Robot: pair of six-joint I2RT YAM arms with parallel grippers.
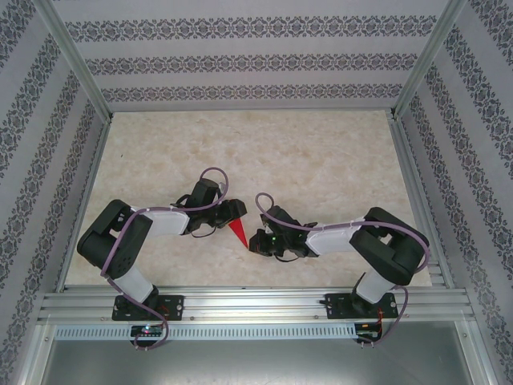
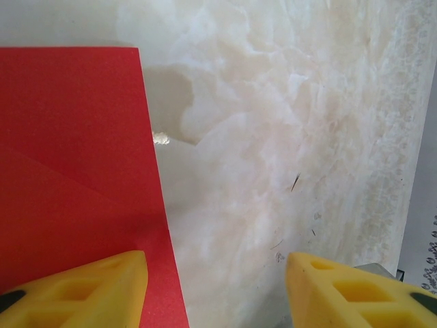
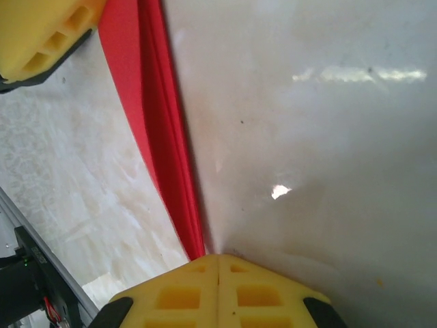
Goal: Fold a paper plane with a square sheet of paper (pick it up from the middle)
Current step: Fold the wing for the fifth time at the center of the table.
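Your left fingers (image 2: 89, 287) gape over the red paper plane (image 2: 68, 150), right fingers (image 3: 184, 294) closed, on a marbled worktop (image 1: 321, 160) between patterned walls (image 1: 240, 60).

Found far half of pale marbled counter (image 1: 256, 152) open, both far corners included. Noted patterned grey walls (image 1: 240, 60) and aluminium posts (image 1: 76, 60) closing three sides, ribbed aluminium rail (image 1: 256, 305) closing near edge. Found near centre crowded: black left arm (image 1: 128, 237) and black right arm (image 1: 377, 241) angled inward, small bright red pointed paper dart (image 1: 238, 233) between. Noted bare counter between spread yellow left fingers (image 2: 89, 290); right fingers (image 3: 177, 297) pressed together at dart's narrow end.
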